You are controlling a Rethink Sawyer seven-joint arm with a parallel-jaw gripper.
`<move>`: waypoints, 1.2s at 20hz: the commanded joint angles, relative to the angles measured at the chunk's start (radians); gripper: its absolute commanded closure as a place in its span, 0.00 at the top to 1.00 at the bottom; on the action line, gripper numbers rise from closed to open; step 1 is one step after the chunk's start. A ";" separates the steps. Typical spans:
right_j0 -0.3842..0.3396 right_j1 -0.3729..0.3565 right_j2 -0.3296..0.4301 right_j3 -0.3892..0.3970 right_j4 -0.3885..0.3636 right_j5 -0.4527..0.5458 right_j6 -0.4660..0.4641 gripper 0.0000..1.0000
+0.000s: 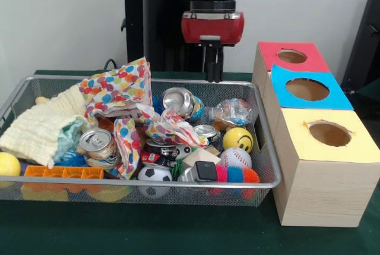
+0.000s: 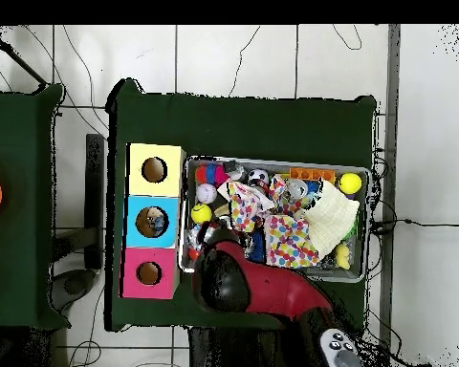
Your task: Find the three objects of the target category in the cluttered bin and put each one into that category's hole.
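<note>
The hand (image 1: 211, 65) hangs above the wire bin's (image 1: 270, 175) far rim, its 2 fingers together, holding and touching nothing.

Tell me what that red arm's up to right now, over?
Gripper hangs above wire mesh bin's far rim, holding nothing. Crushed metal cans unpicked in the clutter. Polka-dot cloth covers part of the pile.

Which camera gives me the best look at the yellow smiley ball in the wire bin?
The front view: the yellow smiley ball sits unobstructed near the wire bin's right wall, face visible. Overhead shows it smaller, beside the arm.
</note>
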 commanded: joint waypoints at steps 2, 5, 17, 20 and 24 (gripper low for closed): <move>-0.163 -0.061 0.256 0.139 0.111 0.011 0.300 0.00; -0.177 -0.049 0.305 0.171 0.129 -0.019 0.318 0.00; -0.138 0.073 0.312 0.204 0.132 -0.178 0.354 0.00; -0.131 0.104 0.318 0.190 0.124 -0.201 0.354 0.00; -0.126 0.144 0.329 0.163 0.099 -0.219 0.337 0.00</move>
